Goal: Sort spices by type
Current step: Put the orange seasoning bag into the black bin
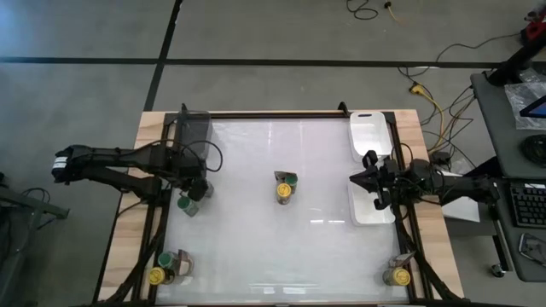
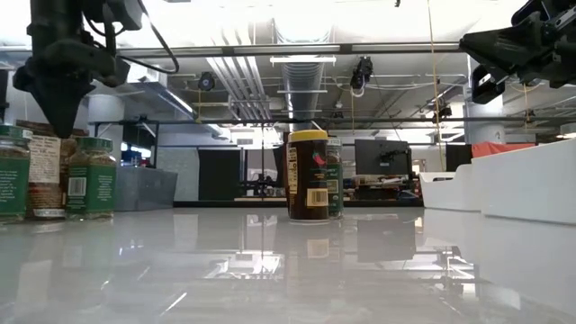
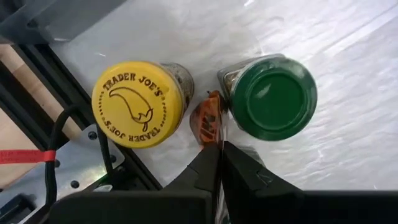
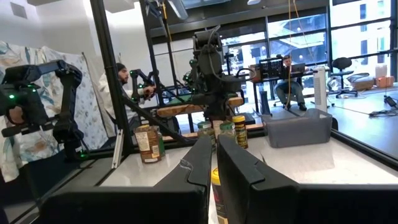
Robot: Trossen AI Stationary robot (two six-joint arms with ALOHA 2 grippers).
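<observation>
Yellow-lidded jar [image 3: 139, 102] and green-lidded jar [image 3: 271, 96] stand close together just ahead of the left pincer [image 3: 219, 163], its fingers nearly shut and holding nothing; risk: descending unopened, it tips either one.

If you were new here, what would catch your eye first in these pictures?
Probably the pair of small clear jars, one yellow-lidded and one green-lidded, standing beside a dark container at the centre of the glossy white table. Next, the left end effector poised over more jars at the table's left edge.
</observation>
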